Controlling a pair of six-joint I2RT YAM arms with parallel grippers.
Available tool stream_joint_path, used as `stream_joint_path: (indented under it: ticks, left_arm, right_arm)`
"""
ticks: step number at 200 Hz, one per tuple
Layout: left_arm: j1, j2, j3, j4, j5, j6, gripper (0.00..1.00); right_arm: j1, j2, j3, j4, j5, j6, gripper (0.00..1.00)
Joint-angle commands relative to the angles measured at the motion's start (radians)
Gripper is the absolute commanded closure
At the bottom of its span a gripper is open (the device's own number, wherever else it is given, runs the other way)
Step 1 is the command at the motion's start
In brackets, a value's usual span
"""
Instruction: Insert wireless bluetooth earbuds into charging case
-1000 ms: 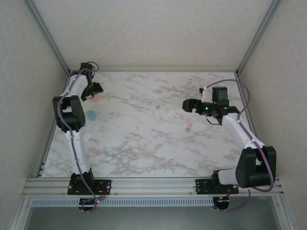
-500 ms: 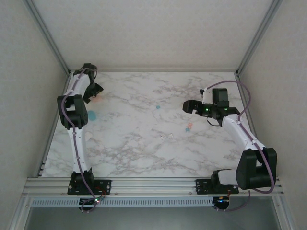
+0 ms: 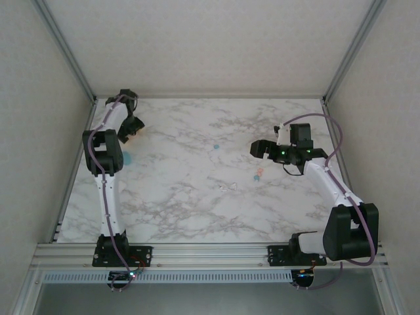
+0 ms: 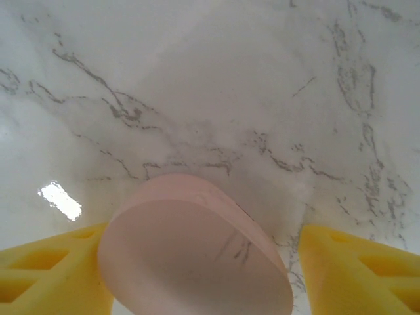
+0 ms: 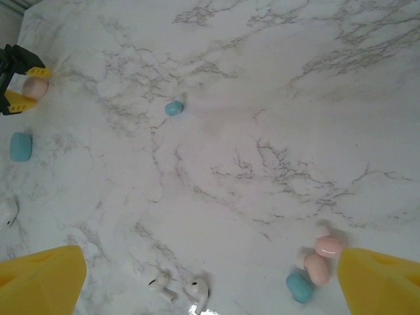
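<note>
Left claw [image 3: 134, 127], jaws apart, straddles the pink case [image 4: 190, 256] at the counter's [image 3: 197, 210] far left corner, with one finger clear of it. Right claw [image 3: 256, 149] hangs released toward the right edge, over pink earbuds [image 5: 328, 247] and a teal earbud [image 5: 299, 287] lying loose on the counter.

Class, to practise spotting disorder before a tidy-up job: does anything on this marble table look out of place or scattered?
Yes. The earbuds are scattered: two pink earbuds and a teal earbud huddle together, two white earbuds lie apart from them, and a lone teal earbud sits far off.
</note>
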Motion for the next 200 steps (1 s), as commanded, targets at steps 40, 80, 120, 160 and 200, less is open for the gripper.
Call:
stream_joint_path:
  ticks: [40,80,120,160,200]
  left_arm:
    - [-0.007,-0.003,-0.025,-0.017,0.002,-0.021,0.40]
    - [-0.007,-0.009,-0.025,-0.011,0.007,-0.020,0.46]
    - [-0.015,-0.024,-0.032,-0.025,-0.006,0.015,0.47]
    - [-0.036,-0.060,-0.092,-0.005,-0.015,0.035,0.52]
    - [-0.050,-0.098,-0.152,0.014,-0.012,0.047,0.55]
  right_arm:
    - [0.007,-0.038,-0.029,0.012,0.018,0.010,0.01]
    - [0.008,-0.023,-0.019,-0.010,0.016,0.003,0.01]
    - [0.008,-0.026,-0.026,0.001,0.023,0.016,0.01]
    - [0.008,-0.027,-0.031,0.007,0.030,0.022,0.01]
    - [0.008,-0.030,-0.039,0.011,0.022,0.019,0.01]
